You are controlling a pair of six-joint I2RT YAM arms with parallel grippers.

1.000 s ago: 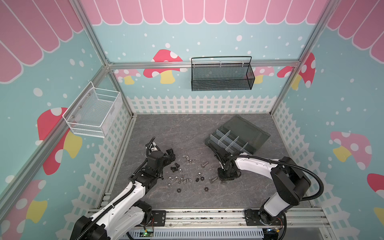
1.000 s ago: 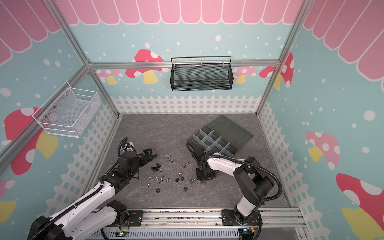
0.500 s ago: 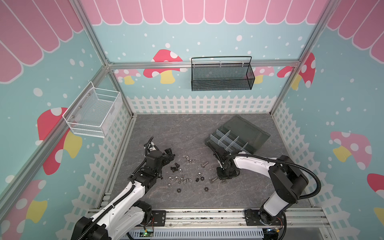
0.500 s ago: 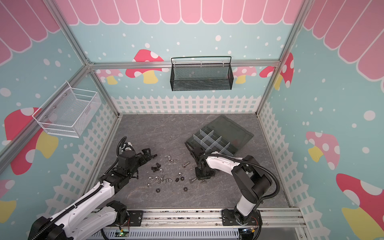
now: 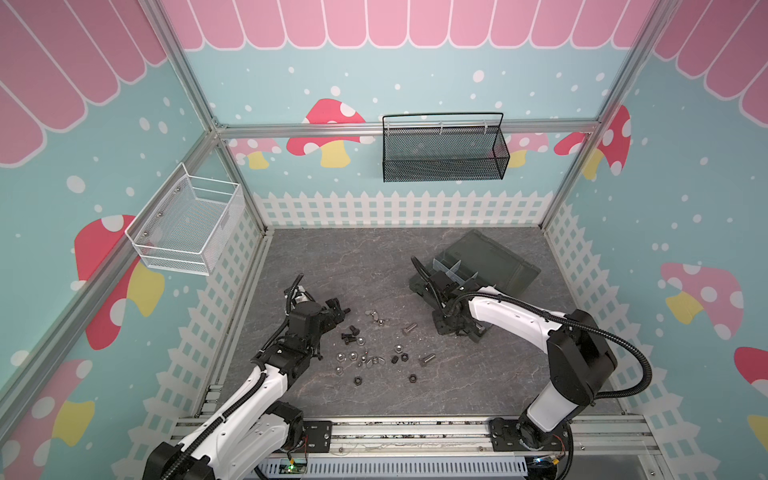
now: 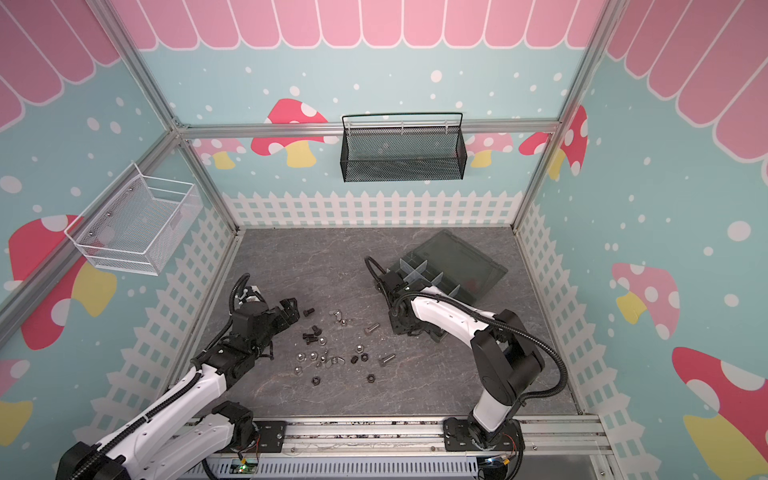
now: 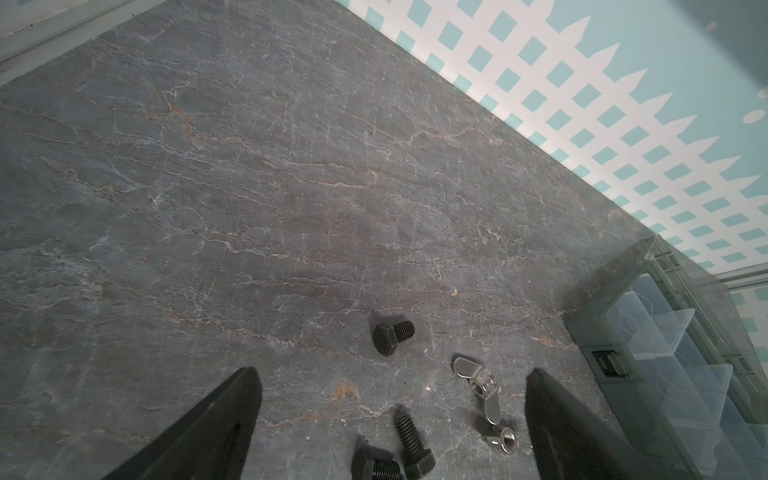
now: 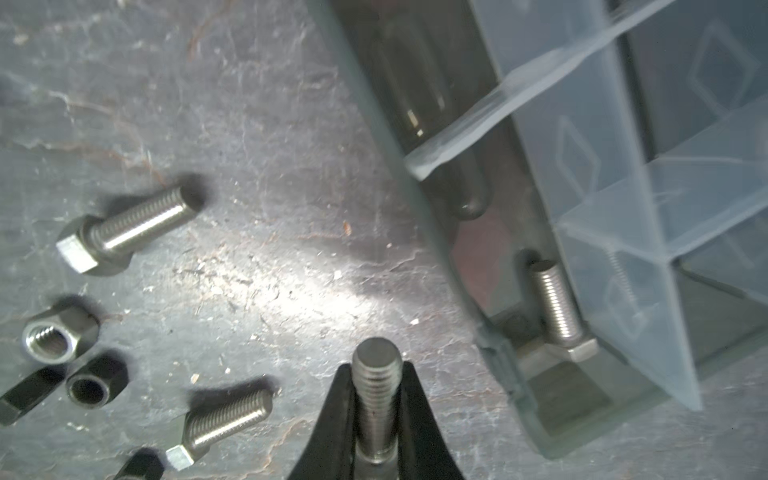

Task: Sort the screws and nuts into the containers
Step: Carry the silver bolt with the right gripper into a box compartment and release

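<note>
My right gripper (image 8: 376, 368) is shut on a silver screw (image 8: 376, 399) whose threaded end sticks out past the fingertips. In both top views it hovers low beside the near corner of the organizer box (image 5: 498, 266) (image 6: 457, 262). One silver screw (image 8: 555, 307) lies inside a container by the box wall (image 8: 457, 249). Loose screws and nuts (image 5: 374, 353) (image 6: 332, 353) are scattered on the floor between the arms. My left gripper (image 7: 392, 374) (image 5: 338, 313) is open and holds nothing, just left of a black screw (image 7: 392, 337) and a wing nut (image 7: 478, 384).
A black mesh basket (image 5: 442, 149) hangs on the back wall and a white wire basket (image 5: 187, 226) on the left wall. The box lid (image 6: 461, 253) lies open toward the back right. Two silver screws (image 8: 129, 232) (image 8: 224, 424) and a silver nut (image 8: 52, 338) lie near my right gripper.
My right gripper has closed on the silver screw and drawn a little toward the organizer box. The left arm has shifted only slightly and stays open.
</note>
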